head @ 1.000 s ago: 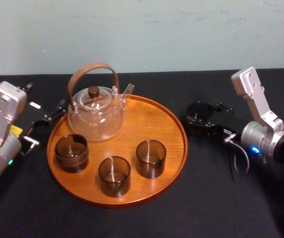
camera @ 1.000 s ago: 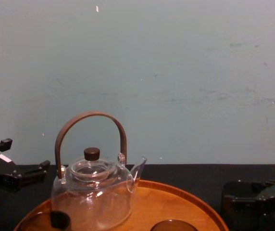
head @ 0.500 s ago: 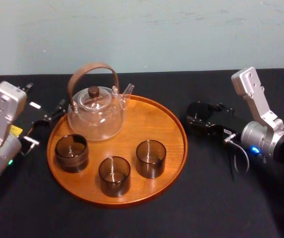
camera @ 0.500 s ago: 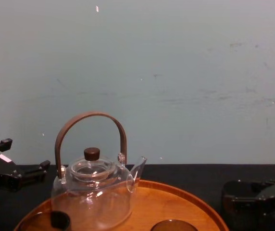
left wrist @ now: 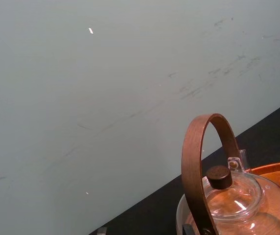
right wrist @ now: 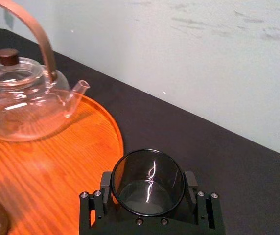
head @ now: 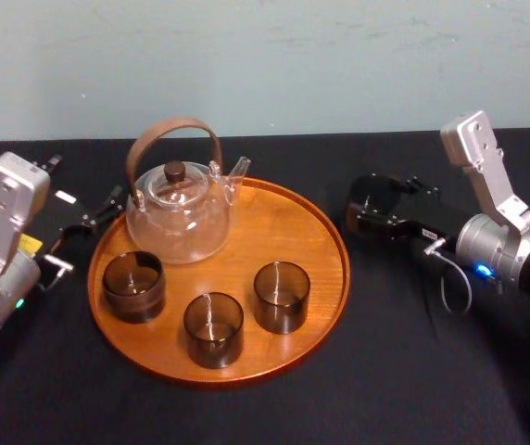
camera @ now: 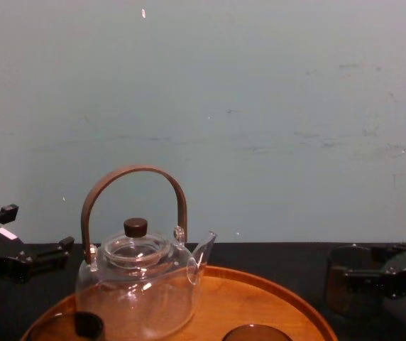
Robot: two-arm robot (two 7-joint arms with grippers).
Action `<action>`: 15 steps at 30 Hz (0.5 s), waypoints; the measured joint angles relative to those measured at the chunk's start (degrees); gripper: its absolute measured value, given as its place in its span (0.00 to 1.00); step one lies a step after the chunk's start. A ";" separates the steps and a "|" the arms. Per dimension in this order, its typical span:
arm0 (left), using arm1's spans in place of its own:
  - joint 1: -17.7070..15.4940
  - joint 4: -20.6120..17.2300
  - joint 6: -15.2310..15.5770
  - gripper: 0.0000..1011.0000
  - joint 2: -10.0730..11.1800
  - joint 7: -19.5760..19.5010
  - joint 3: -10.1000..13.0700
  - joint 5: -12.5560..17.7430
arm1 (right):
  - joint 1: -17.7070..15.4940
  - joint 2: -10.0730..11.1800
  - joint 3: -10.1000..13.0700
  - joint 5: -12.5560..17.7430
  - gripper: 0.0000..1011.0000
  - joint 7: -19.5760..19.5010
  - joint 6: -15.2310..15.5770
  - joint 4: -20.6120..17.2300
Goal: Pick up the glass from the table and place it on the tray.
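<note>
- the right wrist view looks down into the glass [right wrist: 147, 182], clamped between the closed-in fingers of the right gripper [right wrist: 148, 193]; the head view instead places it just beside the tray [head: 316, 250]'s right rim, over the table [head: 413, 371].
- the left gripper [head: 84, 221] sits by the tray's left rim.
- count — four smoky glasses in all: three other glasses [head: 133, 286] on the tray, one gripped; one teapot [head: 180, 209]; one tray.

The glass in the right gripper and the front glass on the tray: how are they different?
The gripped glass sits between the right gripper's fingers, over the table; the front glass stands free. The gripped glass is outside the tray's right rim; the front glass is inside, near its front rim. Both are dark, round, upright and empty.
</note>
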 joint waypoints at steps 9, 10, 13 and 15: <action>0.00 0.00 0.00 0.99 0.00 0.00 0.00 0.00 | 0.47 0.76 -1.57 -0.03 0.89 2.27 -0.26 -1.22; 0.00 0.00 0.00 0.99 0.00 0.00 0.00 0.00 | 0.57 0.75 -1.75 -0.03 0.89 2.43 -0.33 -1.18; 0.00 0.00 0.00 0.99 0.00 0.00 0.00 0.00 | 1.06 0.60 -2.50 0.01 0.89 3.12 -0.67 -0.78; 0.00 0.00 0.00 0.99 0.00 0.00 0.00 0.00 | 1.34 0.51 -2.89 0.08 0.89 3.63 -0.83 -0.55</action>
